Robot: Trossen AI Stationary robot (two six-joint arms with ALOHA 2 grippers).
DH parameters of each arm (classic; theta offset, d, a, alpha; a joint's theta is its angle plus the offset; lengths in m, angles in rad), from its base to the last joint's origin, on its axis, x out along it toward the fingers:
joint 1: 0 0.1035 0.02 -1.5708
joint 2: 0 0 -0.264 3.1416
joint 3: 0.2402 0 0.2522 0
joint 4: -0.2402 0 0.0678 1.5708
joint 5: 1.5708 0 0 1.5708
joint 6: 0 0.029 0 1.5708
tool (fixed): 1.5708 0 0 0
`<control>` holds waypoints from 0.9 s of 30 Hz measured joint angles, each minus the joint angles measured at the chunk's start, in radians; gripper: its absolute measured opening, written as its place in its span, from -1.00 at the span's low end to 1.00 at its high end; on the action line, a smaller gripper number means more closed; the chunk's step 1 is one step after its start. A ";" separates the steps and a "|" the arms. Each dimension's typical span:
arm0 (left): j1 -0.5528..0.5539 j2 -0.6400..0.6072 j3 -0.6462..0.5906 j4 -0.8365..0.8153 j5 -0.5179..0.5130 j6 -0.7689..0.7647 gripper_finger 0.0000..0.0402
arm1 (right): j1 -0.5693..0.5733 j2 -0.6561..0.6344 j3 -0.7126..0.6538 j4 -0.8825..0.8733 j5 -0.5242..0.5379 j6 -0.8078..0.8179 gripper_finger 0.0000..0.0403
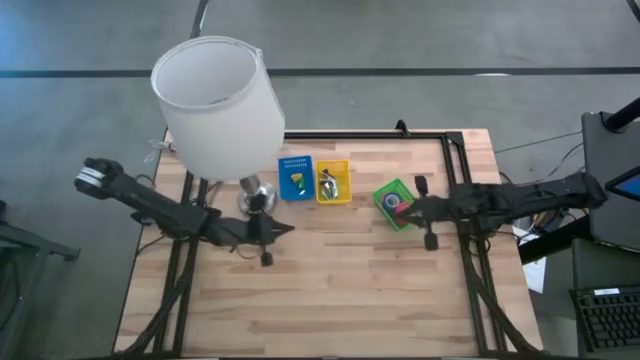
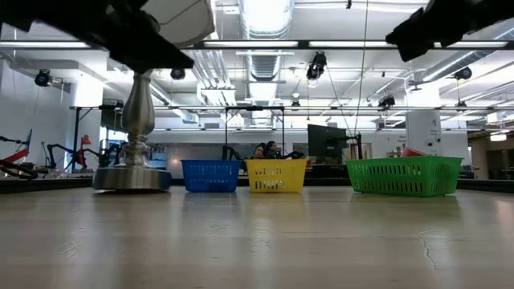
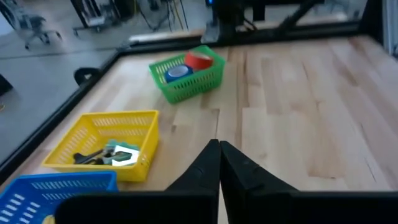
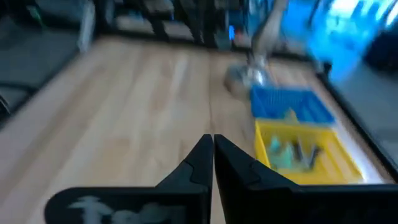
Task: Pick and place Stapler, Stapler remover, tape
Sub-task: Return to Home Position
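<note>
Tape (image 3: 199, 60) in green bin (image 3: 186, 88) beside right gripper (image 4: 212, 140), seemingly; left gripper (image 3: 219, 145) afar; both closed.

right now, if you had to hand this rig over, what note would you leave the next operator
Left gripper: shut, empty, above the table near the lamp base.
Right gripper: shut, empty, beside the green bin.
Green bin: holds a red tape roll and a blue tape roll; further rolls cannot be made out.
Yellow bin: small silvery and dark pieces, probably the stapler remover.
Blue bin: a small yellow-green item, too small to name.
Done: sorting looks finished.
Left: probably only parking both arms.
</note>
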 joint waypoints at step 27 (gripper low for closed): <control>0.008 -0.478 -0.549 0.340 0.089 -0.002 -0.99 | -0.001 -0.515 -0.329 0.134 -0.025 0.037 -0.96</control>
